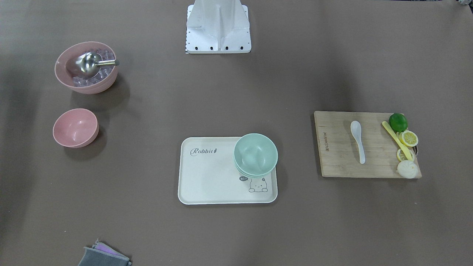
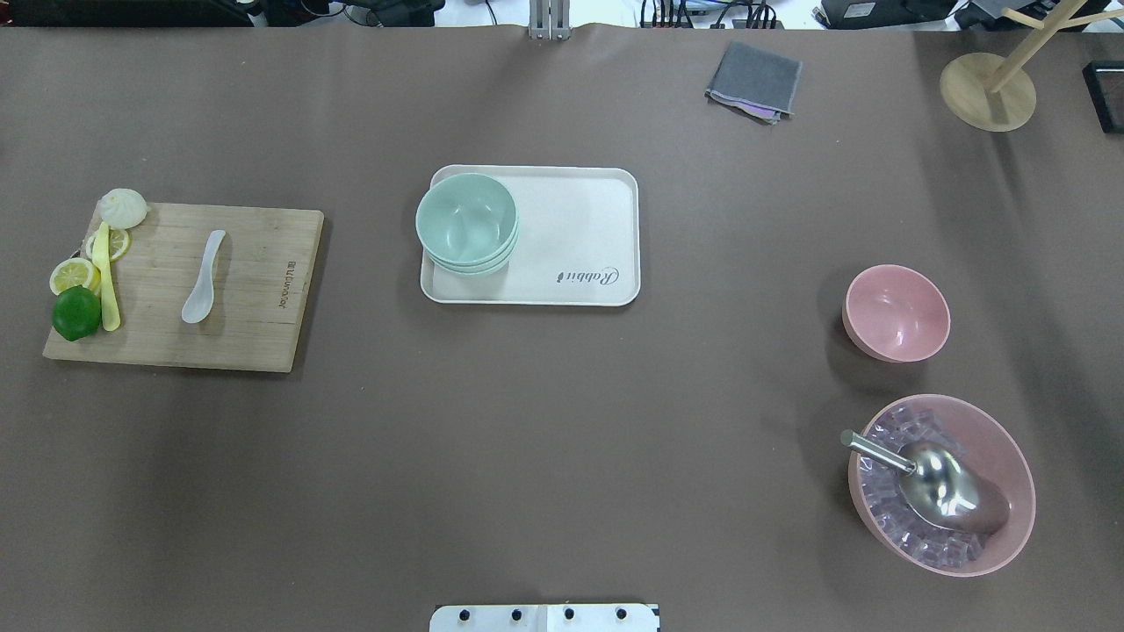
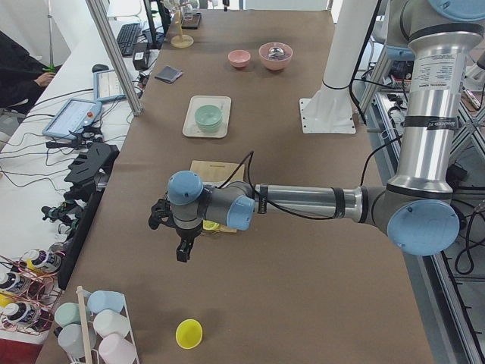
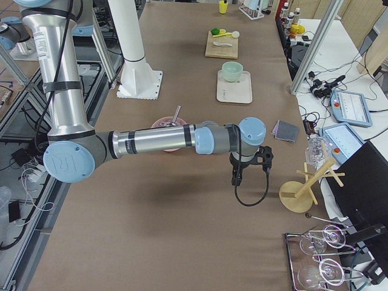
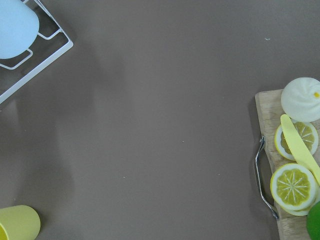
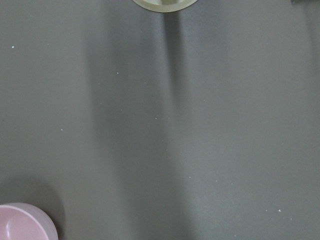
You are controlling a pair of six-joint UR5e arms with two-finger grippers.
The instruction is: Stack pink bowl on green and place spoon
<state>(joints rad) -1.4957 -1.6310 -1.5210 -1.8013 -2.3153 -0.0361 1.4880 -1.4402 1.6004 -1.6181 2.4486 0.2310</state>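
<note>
Now, overhead view, left to right: left jaws hang over desk [image 2: 562, 439] past board's outer end, out of view, clenched or released – cannot tell. Spoon [image 2: 204, 276] flat on wooden board [image 2: 255, 325], apart from lime [image 2: 76, 312], lemon slices [image 2: 74, 275], yellow utensil [image 2: 107, 281]. Centre: green bowls [image 2: 465, 219] nested on tray [image 2: 580, 219], far-left corner. Right: pink bowl [image 2: 896, 313] upright on desk; nearer, larger pink bowl [image 2: 1005, 452] with ice [image 2: 887, 500], metal scoop [image 2: 940, 491]. Right jaws beyond them, also out of view, state – cannot tell

I see a matte pink bowl [image 2: 896, 313], a pale mint-green bowl stack [image 2: 466, 219] and a glossy white spoon [image 2: 204, 276]. The tray [image 1: 207, 177] is cream with grey "Rabbit" lettering and a cartoon animal; the table cover [image 2: 562, 456] is plain brown.
</note>
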